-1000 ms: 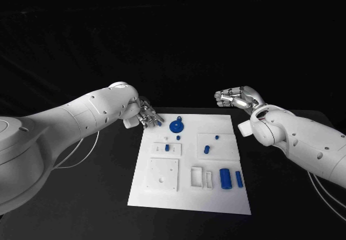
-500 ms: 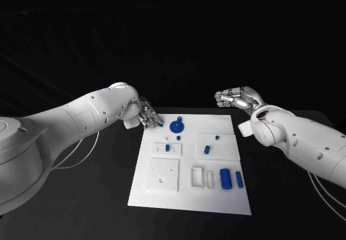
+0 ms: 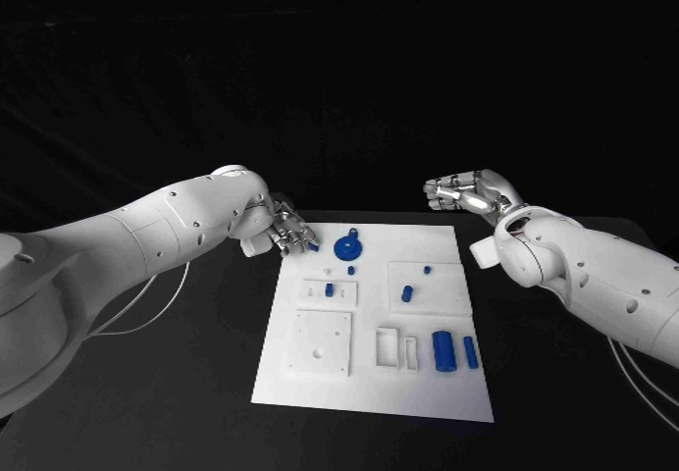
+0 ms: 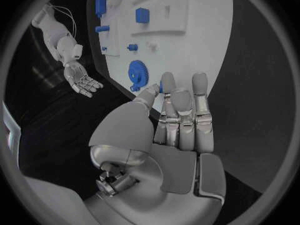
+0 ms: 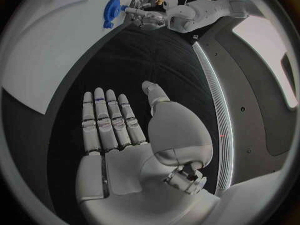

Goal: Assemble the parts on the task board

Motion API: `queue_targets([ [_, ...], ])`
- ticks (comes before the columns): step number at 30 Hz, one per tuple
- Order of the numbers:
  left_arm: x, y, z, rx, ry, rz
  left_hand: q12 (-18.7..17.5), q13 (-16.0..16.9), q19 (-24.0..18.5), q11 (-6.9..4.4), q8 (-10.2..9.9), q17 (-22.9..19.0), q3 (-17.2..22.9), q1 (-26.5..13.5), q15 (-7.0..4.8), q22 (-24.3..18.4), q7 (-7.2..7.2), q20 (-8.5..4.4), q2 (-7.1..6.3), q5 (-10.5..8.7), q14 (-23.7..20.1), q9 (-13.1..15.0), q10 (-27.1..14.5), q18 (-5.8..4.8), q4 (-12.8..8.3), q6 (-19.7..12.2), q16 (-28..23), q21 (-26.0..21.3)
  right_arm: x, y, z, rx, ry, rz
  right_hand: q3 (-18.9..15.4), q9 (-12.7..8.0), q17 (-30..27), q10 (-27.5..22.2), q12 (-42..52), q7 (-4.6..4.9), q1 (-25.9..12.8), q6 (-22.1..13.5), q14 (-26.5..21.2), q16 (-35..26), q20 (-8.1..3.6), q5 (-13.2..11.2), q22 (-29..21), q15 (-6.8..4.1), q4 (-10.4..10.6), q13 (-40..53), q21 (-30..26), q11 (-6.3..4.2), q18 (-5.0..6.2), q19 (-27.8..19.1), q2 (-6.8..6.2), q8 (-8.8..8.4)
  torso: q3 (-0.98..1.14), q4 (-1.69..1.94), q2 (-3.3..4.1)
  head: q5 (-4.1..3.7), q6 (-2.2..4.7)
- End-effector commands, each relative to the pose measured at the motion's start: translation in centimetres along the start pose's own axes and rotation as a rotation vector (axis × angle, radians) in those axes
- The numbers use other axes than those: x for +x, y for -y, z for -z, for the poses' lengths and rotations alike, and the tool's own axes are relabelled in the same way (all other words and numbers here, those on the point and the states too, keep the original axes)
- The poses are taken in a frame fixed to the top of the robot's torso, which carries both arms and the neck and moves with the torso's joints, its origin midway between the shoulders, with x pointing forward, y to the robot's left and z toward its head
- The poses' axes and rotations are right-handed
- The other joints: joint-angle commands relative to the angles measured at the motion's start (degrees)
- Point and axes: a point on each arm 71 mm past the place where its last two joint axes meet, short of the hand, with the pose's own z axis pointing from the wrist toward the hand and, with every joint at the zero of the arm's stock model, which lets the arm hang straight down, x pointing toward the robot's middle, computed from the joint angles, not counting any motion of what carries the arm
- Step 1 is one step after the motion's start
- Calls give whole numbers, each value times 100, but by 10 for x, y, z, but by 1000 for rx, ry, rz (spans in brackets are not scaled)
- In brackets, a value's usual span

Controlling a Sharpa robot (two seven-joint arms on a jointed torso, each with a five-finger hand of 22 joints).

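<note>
task board: the white task board (image 3: 371,392) lies flat in the middle of the black bench (image 3: 184,392); everything below is placed relative to it.
gear: a blue gear (image 3: 346,246) sits near the board's far edge, toward the left corner. It looks like light, stiff plastic with a toothed rim; I judge the rim gives fair purchase, better pinched across its edge than by the flat face.
small parts: a blue peg (image 3: 329,289) stands in a raised block left of the board's middle, and another peg (image 3: 406,292) stands right of it. Both look tiny and smooth, likely to slip or tip.
cylinders: two blue cylinders (image 3: 442,351) lie side by side near the board's right edge. They would probably roll; take them across the middle.
left hand: the left hand (image 3: 290,232) hovers just off the board's far left corner, close to the gear, fingers (image 4: 181,116) curled and close together, clamped on a small blue peg.
right hand: the right hand (image 3: 467,192) hangs beyond the board's far right corner, well apart from the parts, fingers extended and empty.
</note>
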Motion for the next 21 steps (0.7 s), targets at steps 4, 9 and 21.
queue_targets([
  [4,5,4,11,18,16,61,120,25,-17,-62,-9,25,466,-128,-48,107,-174,-27,-53,253,46,1901,257,-51,-409,260,60,53,-2,0,1,-4,-9,1,-19,-7,-5,-43,-12,15,20,-29,-55,-38,5,27,-9,-2,17,-8,1,7,111,-37,-4,-24,0,14,-7,28,-10],
  [9,13,4,25,42,32,47,302,54,26,-74,-56,58,525,-217,-70,106,-207,-49,-124,442,117,2014,272,-59,-425,386,103,108,-6,2,2,0,-3,5,-19,-7,-5,-43,-12,15,20,-29,-55,-38,5,27,-9,-2,17,-8,1,7,111,-37,-4,-24,-8,45,-32,22,-41],
  [21,30,-1,55,78,100,-22,679,81,136,-120,-135,128,586,-326,-128,119,-263,-99,-241,757,282,2124,285,-40,-436,579,170,333,-9,5,4,11,5,-2,-21,-7,-5,-43,-12,13,26,-17,-57,-38,6,40,-9,-1,22,-8,3,7,112,-39,-6,-22,-49,152,-111,21,-121],
])
